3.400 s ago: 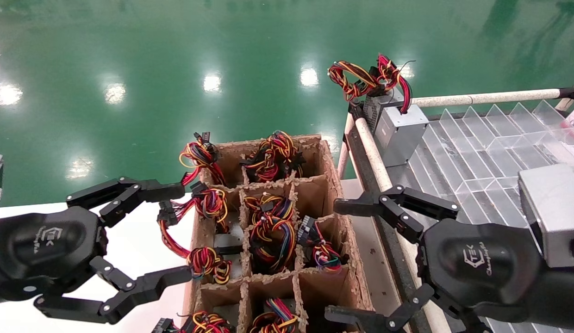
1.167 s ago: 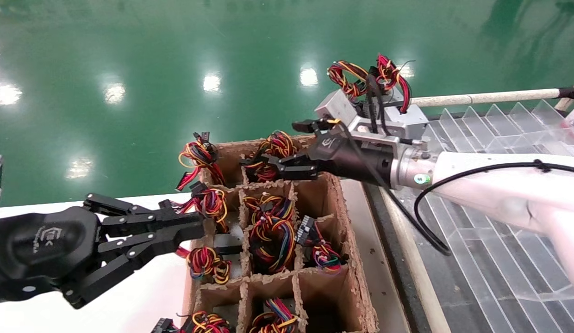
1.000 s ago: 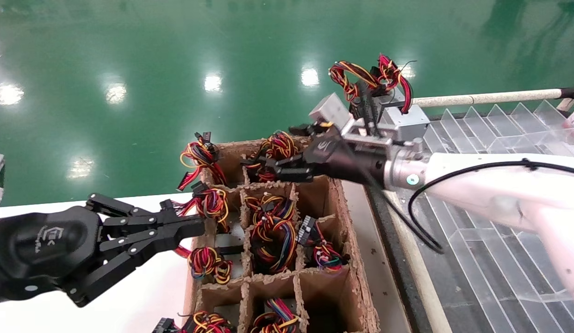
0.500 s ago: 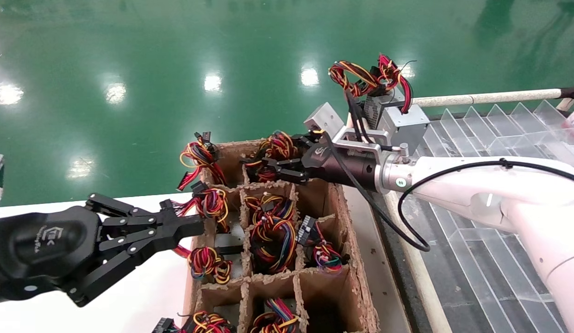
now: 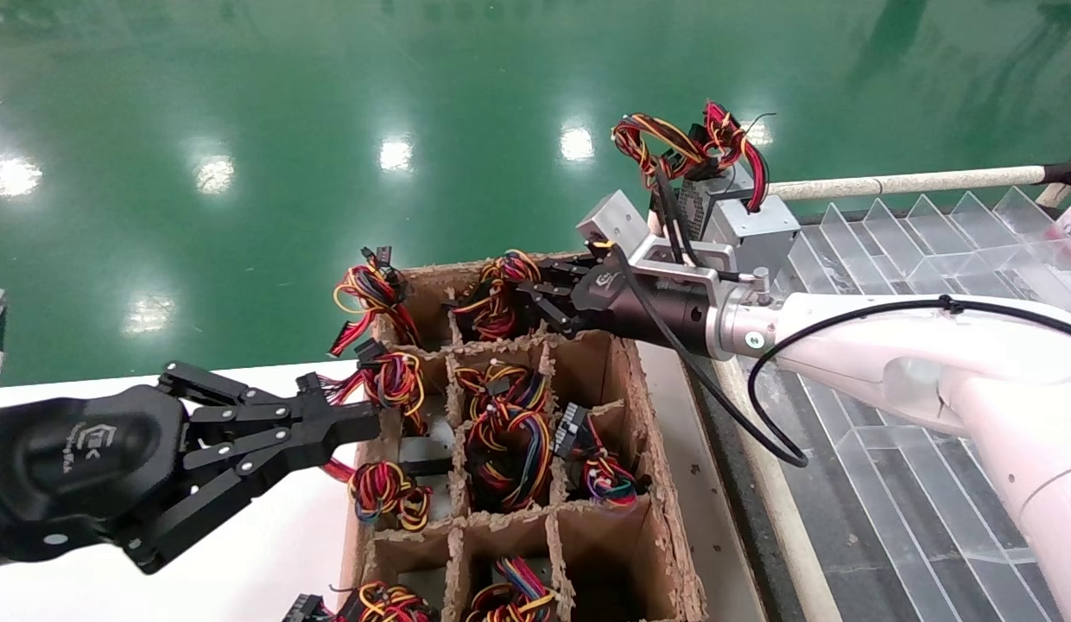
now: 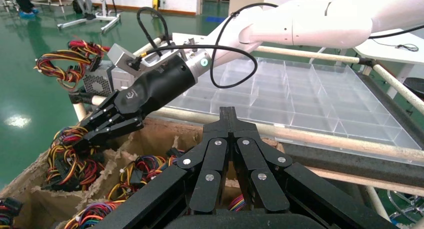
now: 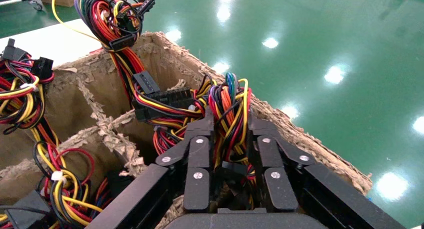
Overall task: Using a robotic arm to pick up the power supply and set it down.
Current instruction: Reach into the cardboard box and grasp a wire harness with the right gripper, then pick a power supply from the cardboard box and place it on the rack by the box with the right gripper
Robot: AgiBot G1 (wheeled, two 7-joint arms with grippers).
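Right gripper [image 5: 522,298] is down in the far middle cell of the cardboard divider box [image 5: 652,484], jaws pinched on the wire bundle [image 7: 230,111] of the power supply [image 5: 492,302] — the unit's body sits hidden below in the cell. Lift needs to go straight up & slow so the wires don't slip or snag the torn divider edges, w/ the grip kept low on the bundle. Left gripper [image 5: 341,423] hangs closed beside the box's left wall, idle.
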